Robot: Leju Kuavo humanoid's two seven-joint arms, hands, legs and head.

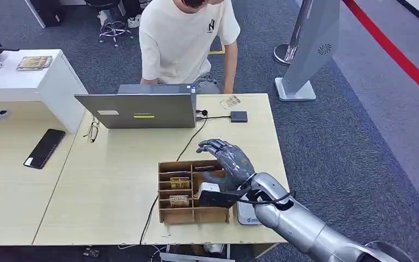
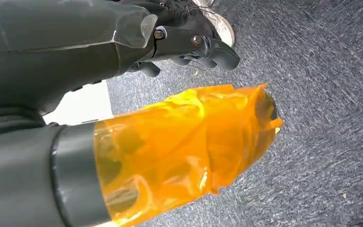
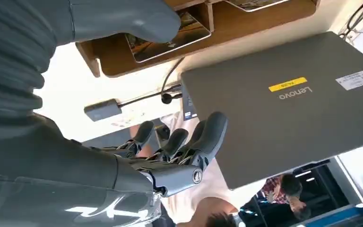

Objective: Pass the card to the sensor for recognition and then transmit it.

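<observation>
Fingers (image 1: 218, 146) of the right robot hand (image 1: 230, 162) are spreading released above the wooden card box (image 1: 192, 191) near the tabletop's (image 1: 109, 180) front edge; cards (image 1: 179, 183) are sitting inside its slots.

The left robot hand (image 2: 189, 45) is hanging over carpet, its grasp unclear.

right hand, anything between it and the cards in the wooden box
Nothing visible does. The right hand hovers open over the wooden box, with the cards standing in open-topped slots just left of it. Its black cable runs along the forearm, not across the slots.
</observation>
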